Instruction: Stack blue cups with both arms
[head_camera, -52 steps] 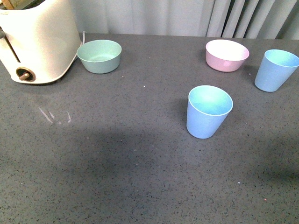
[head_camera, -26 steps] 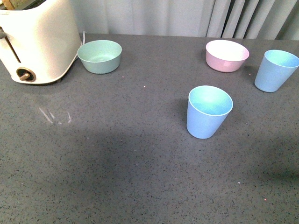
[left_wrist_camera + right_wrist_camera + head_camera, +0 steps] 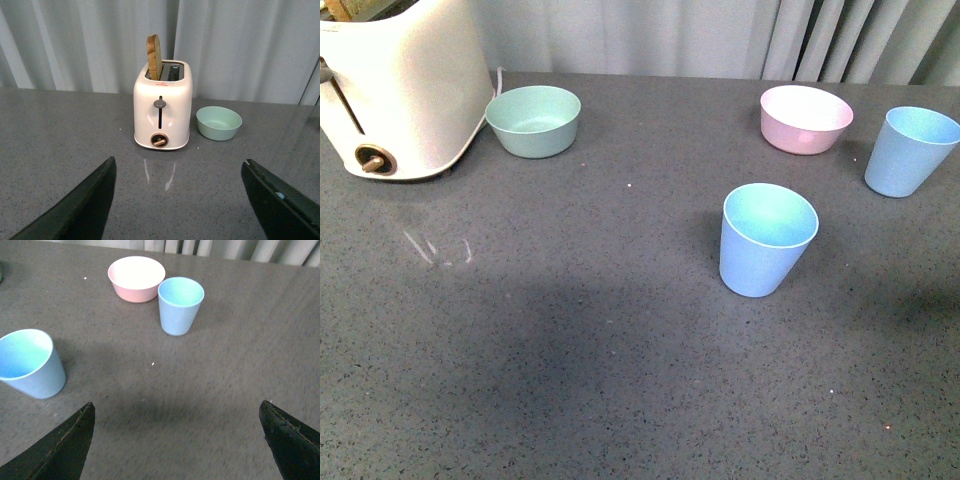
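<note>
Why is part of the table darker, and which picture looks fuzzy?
Front view: a soft shadow darkens the near table, with pale glare streaks by the toaster. Right wrist view: slightly blurred, especially the closer cup. Left wrist view: sharp, the toaster mirrored on the tabletop.

white toaster (image 3: 162, 107) upright, brown slice (image 3: 154, 56) in slot | mint-green bowl (image 3: 532, 120) just beside it | pink bowl (image 3: 806, 118) well apart

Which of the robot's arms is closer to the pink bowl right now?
The right. The right gripper faces the pink bowl, with a blue cup beside it. The left gripper faces the toaster and the green bowl instead.
</note>
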You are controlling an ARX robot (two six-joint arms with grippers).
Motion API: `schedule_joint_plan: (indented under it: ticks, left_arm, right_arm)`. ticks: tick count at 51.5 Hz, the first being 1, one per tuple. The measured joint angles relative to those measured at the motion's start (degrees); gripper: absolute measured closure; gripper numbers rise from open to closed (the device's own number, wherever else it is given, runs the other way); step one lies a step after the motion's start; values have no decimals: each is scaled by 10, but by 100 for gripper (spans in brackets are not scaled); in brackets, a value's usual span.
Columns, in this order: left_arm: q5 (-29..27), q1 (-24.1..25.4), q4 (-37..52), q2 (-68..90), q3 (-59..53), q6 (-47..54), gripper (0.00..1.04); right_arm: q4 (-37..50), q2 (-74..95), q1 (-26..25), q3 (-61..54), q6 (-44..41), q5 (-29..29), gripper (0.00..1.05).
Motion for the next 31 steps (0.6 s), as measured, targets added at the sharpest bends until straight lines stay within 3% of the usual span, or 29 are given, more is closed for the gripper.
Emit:
schedule_joint_plan:
  ticks: [5,14,31]
  left_arm:
    - [0,0,0,0,0,1,7]
    - [0,0,0,0,0,1,9]
    - [0,0,0,0,0,1,9]
  right_arm:
    - [47,184,6,94,-66,8,9]
    - [-9,444,38,293,-155,34,9]
    - [-101,602,80,504,-212,58,9]
